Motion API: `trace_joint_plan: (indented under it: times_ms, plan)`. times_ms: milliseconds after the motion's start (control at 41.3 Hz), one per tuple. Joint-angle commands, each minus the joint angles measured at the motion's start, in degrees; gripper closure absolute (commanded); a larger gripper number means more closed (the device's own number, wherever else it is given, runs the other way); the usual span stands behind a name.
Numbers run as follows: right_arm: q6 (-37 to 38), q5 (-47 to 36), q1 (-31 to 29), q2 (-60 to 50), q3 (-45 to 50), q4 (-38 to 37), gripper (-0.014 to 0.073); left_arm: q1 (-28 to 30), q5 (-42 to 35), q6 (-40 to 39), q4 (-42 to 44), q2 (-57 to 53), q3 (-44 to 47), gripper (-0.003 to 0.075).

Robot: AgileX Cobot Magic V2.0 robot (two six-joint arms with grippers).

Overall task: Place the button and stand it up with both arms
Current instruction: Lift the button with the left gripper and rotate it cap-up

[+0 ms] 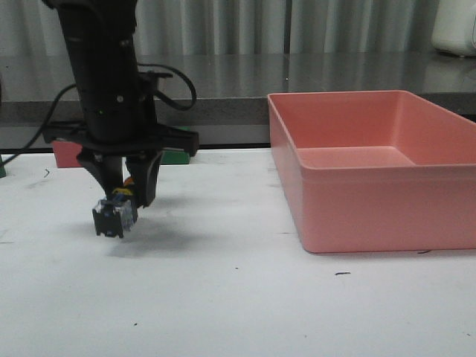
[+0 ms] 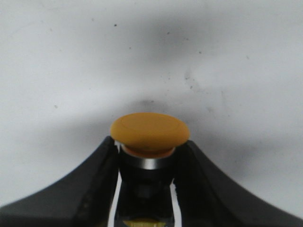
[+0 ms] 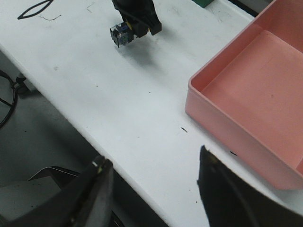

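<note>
My left gripper (image 1: 128,195) is shut on the button (image 1: 116,216) and holds it just above the white table at the left. The button's clear-bluish base block points down and toward the front, and its yellow cap is tucked between the fingers. In the left wrist view the yellow domed cap (image 2: 149,131) sticks out past the two black fingers (image 2: 94,189), which clamp its black body. The right wrist view shows the left gripper (image 3: 139,23) and the button (image 3: 120,34) from afar. My right gripper (image 3: 154,163) is open and empty, over the table's front edge, out of the front view.
A large pink bin (image 1: 387,175) stands on the right half of the table and also shows in the right wrist view (image 3: 246,94). A green block (image 1: 175,155) and a red block (image 1: 67,154) lie at the table's back edge behind the left arm.
</note>
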Motion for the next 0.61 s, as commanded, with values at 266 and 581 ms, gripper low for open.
trace_joint_plan:
  times_ms: [266,581]
  plan:
    - [-0.55,-3.3,-0.23,-0.21,-1.47,-0.91,0.0167,7.9,-6.45,11.1,-1.59,-20.92,8.62,0.0545]
    - [-0.55,-3.3,-0.23,-0.21,-1.47,-0.91,0.0167,19.82,-24.83,32.9,-20.65,-34.72,24.3,0.0545]
